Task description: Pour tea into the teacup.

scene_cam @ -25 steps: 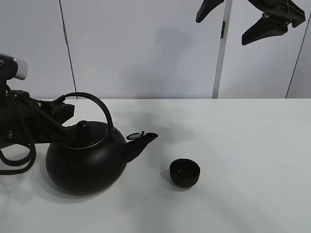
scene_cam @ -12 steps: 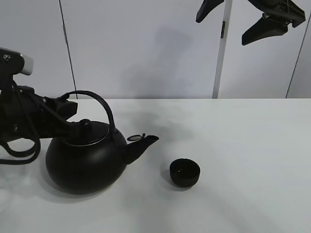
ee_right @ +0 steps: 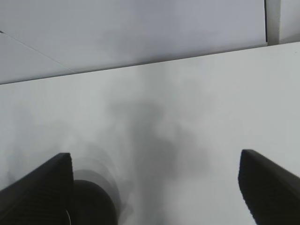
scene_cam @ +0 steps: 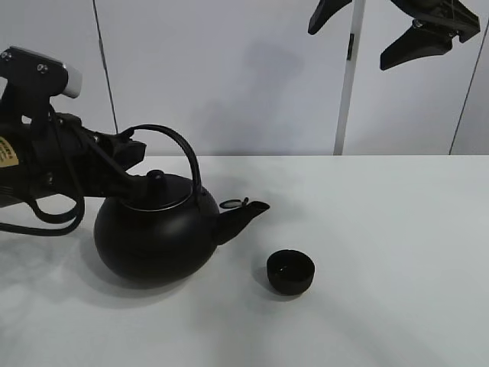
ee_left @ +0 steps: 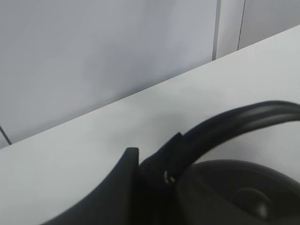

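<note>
The large black kettle [scene_cam: 157,237] with an arched handle [scene_cam: 179,149] is left of centre, upright, its spout [scene_cam: 246,214] pointing right. My left gripper [scene_cam: 126,164] is shut on the handle's left end; in the left wrist view the gripper [ee_left: 159,168] clamps the handle [ee_left: 243,117] above the lid [ee_left: 243,194]. I cannot tell whether the kettle rests on the table or hangs just above it. The small black teacup [scene_cam: 290,272] stands to the right of and below the spout, apart from it. My right gripper [scene_cam: 382,30] is open and empty, high at the top right.
The white table [scene_cam: 397,229] runs back to a pale wall with vertical seams. A white post [scene_cam: 348,84] stands behind the table. In the right wrist view the open gripper [ee_right: 157,197] looks down on the tabletop [ee_right: 187,117].
My left gripper has carried the kettle to the right and a little up in the view. The spout is now closer to the teacup. The teacup and right gripper have not moved.
</note>
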`<control>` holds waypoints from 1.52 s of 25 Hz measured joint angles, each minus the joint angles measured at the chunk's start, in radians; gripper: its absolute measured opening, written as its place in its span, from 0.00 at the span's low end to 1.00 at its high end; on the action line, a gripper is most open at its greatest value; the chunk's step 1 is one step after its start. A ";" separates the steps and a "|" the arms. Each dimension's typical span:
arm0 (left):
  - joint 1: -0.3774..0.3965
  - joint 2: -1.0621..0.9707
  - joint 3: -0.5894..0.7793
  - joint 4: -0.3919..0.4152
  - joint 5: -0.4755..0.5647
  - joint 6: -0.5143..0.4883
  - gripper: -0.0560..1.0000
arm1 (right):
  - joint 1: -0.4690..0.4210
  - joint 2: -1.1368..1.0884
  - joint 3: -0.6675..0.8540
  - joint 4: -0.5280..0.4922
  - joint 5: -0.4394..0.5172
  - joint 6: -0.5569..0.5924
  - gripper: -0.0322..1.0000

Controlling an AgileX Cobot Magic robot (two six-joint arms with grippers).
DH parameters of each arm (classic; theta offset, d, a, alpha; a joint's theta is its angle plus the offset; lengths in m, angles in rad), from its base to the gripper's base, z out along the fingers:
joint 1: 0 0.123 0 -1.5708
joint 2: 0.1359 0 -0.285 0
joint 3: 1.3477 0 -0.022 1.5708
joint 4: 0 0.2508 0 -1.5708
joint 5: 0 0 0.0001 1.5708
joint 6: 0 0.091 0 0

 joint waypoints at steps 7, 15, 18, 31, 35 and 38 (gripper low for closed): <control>-0.002 0.000 -0.052 0.003 0.065 0.022 0.16 | 0.000 0.000 0.000 0.000 0.000 0.000 0.67; -0.037 0.000 -0.123 0.006 0.147 0.065 0.16 | 0.000 0.000 0.000 0.000 -0.001 0.000 0.67; -0.046 0.000 -0.136 0.011 0.170 0.082 0.16 | 0.000 0.000 0.000 0.000 -0.002 0.000 0.67; -0.063 0.000 -0.148 0.033 0.220 0.124 0.16 | 0.000 0.000 0.000 0.000 -0.007 0.000 0.67; -0.063 0.000 -0.152 0.033 0.227 0.140 0.16 | 0.000 0.000 0.000 0.000 -0.007 0.000 0.67; -0.066 0.000 -0.172 0.035 0.249 0.143 0.16 | 0.000 0.000 0.000 0.000 -0.007 0.000 0.67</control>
